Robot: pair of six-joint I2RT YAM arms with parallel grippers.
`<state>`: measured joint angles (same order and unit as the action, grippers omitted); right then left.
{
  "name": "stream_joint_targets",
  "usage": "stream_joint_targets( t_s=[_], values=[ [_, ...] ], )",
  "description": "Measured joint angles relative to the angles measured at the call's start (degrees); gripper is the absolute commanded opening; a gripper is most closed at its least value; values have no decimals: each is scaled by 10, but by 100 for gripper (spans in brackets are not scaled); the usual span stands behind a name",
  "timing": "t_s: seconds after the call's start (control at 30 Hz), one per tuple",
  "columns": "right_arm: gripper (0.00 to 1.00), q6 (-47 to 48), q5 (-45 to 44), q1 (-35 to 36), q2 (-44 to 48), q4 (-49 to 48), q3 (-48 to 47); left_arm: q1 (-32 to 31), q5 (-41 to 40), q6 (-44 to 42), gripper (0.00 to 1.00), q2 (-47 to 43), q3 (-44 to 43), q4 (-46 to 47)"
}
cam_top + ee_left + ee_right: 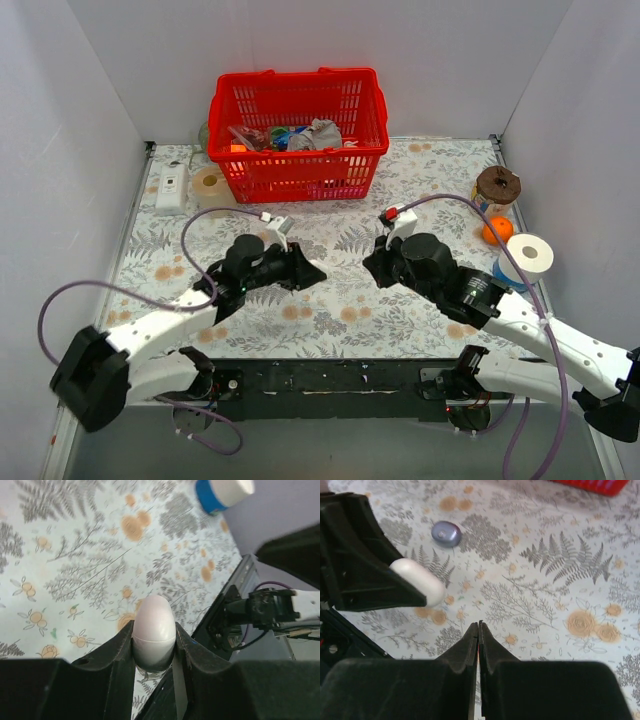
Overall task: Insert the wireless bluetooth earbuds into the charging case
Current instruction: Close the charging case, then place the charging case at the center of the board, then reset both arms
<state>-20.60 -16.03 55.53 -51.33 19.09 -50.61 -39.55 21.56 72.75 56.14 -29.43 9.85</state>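
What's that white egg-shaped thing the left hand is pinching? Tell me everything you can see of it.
The white capsule is a smooth, glossy, egg-shaped shell, plastic by the look, faintly pinkish. A thin seam rings its middle, and the two halves sit closed. The left hand clamps it between two black fingers, one on each side, its rounded end poking out past the fingertips. Nothing else appears to touch it; the flowered tablecloth lies behind.
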Motion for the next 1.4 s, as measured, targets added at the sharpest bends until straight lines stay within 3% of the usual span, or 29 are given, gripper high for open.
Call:
stream_joint_targets(
  t_s=[0.13, 0.27, 0.47, 0.63, 0.87, 0.93, 0.97, 1.2, 1.4],
  values=[
    [7, -17, -7, 0, 4, 5, 49, 1, -13, 30, 1, 172, -53, -9],
    [6, -29, 1, -1, 23, 1, 70, 6, -28, 43, 0, 285, -109, -10],
    [7, -37, 17, -1, 48, -9, 92, 12, -52, 47, 14, 409, -187, -12],
    [9, -36, 24, -2, 48, -8, 92, 14, -56, 55, 37, 464, -204, -6],
    [11, -33, 25, -3, 49, -7, 92, 14, -70, 46, 61, 452, -202, -19],
    [11, -32, 24, -3, 49, -5, 92, 14, -85, 33, 90, 424, -191, -46],
    [12, -32, 24, -3, 49, -4, 92, 16, -94, 26, 98, 405, -182, -63],
    [13, -32, 21, -3, 49, -3, 92, 45, -168, 6, 98, 208, -151, -168],
    [14, -32, 16, -3, 54, -9, 102, 46, -295, 61, 98, 69, -153, -238]
  ],
)
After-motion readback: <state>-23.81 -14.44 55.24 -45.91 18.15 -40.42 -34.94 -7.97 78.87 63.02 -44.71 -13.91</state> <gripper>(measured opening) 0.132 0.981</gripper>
